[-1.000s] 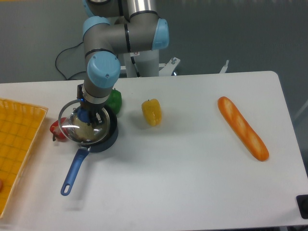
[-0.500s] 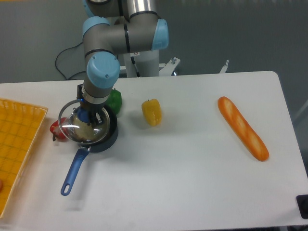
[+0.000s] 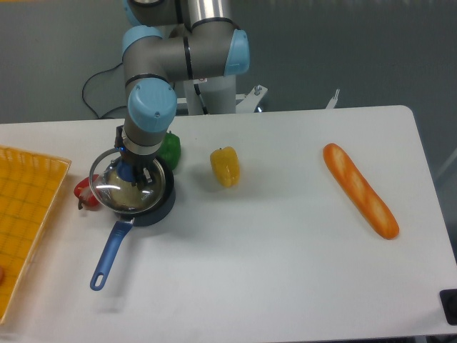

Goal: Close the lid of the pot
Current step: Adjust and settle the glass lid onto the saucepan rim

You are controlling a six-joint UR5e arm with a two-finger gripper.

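The dark pot [image 3: 158, 207] stands at the left of the white table, its blue handle [image 3: 108, 255] running toward the front left. The glass lid [image 3: 123, 191] with its metal rim hovers over the pot, shifted slightly left of the pot's rim. My gripper [image 3: 128, 174] hangs at a slight tilt over the lid's centre and is shut on the lid's blue knob, which the fingers mostly hide.
A green pepper [image 3: 171, 150] sits just behind the pot and a red one [image 3: 83, 193] pokes out at its left. A yellow pepper [image 3: 225, 166] lies to the right, a baguette [image 3: 360, 189] far right. An orange tray [image 3: 21, 221] lines the left edge.
The lid, held by my gripper, has barely moved, still over the pot.
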